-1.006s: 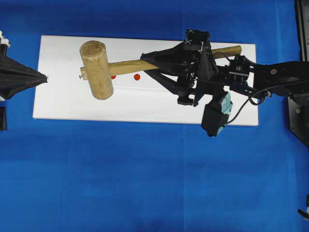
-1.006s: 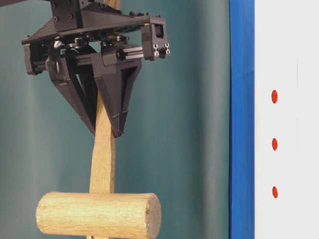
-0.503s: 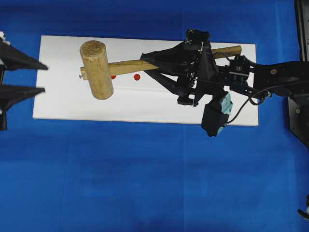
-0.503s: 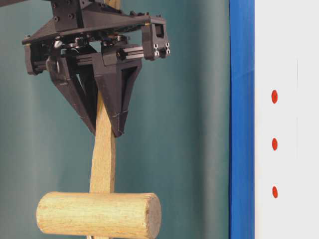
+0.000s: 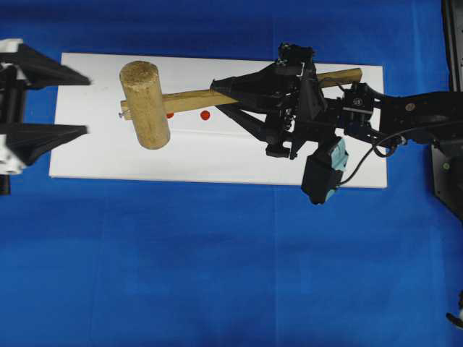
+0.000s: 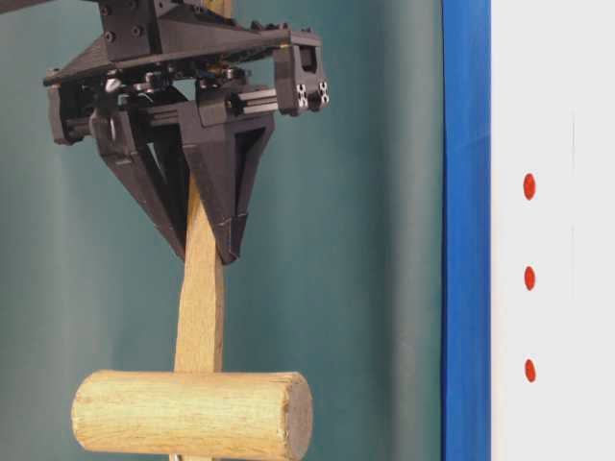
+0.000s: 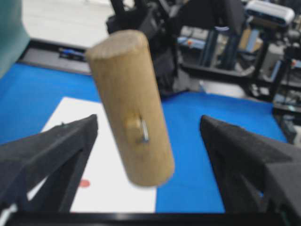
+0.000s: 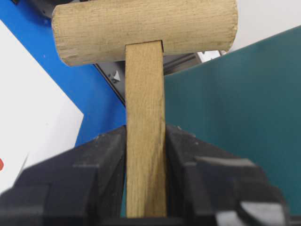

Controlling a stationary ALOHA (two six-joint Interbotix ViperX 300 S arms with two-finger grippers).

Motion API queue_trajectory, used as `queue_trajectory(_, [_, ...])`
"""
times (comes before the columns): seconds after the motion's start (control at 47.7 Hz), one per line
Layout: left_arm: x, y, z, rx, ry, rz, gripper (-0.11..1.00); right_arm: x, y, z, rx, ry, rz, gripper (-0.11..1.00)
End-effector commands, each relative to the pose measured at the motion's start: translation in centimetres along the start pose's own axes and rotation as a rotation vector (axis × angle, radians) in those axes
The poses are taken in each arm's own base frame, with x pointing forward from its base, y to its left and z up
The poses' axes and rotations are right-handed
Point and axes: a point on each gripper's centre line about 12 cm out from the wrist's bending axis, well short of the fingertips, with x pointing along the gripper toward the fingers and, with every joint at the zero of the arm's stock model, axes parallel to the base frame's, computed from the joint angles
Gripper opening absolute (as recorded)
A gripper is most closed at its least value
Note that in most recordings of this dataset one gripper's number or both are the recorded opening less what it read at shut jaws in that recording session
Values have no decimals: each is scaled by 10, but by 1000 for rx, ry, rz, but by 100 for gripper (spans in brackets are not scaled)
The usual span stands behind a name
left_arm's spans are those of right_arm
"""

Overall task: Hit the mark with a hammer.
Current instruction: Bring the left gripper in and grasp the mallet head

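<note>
Wooden and pale, the hammer hangs above the white board, its handle clamped in the right tool, which grips it partway along. The head sits over the row of red marks, one dot hidden beneath it. The left tool stands wide and empty just off the head's end. A swing could land between dots, or the flat handle could twist in the grip on impact.

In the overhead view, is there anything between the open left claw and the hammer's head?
Nothing. In the overhead view only bare white board lies between the open left claw and the hammer head, which the right claw holds by the handle.
</note>
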Motion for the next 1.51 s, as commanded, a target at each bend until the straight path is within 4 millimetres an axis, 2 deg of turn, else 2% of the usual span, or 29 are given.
queue_trajectory(0.0, [17, -1, 12, -7, -48, -1, 93, -2, -14, 10, 10, -29, -40, 10])
queue_trajectory(0.335, [72, 5, -1, -53, 23, 22, 93, -1, -13, 10, 6, -29, -35, 10])
queue_trajectory(0.566, [99, 8, -9, -53, 67, 35, 93, -1, -14, 11, 6, -30, -37, 10])
queue_trajectory(0.755, [102, 8, -12, -60, 88, 38, 91, -2, -14, 11, 6, -32, -37, 10])
queue_trajectory(0.839, [102, 9, -11, -78, 88, 41, 87, -1, -14, 11, 6, -29, -35, 10])
queue_trajectory(0.901, [102, 11, -12, -98, 90, 49, 77, -1, -14, 11, 7, -30, -36, 10])
queue_trajectory(1.006, [101, 11, -14, -108, 104, 52, 47, 0, -15, 12, 12, -28, -29, 10])
queue_trajectory(1.048, [101, 12, -15, -107, 113, 55, 41, 0, -15, 13, 11, -27, -24, 10])
queue_trajectory(1.488, [101, 12, -17, -105, 137, 59, 43, 4, -15, 11, 20, 6, 30, 10])
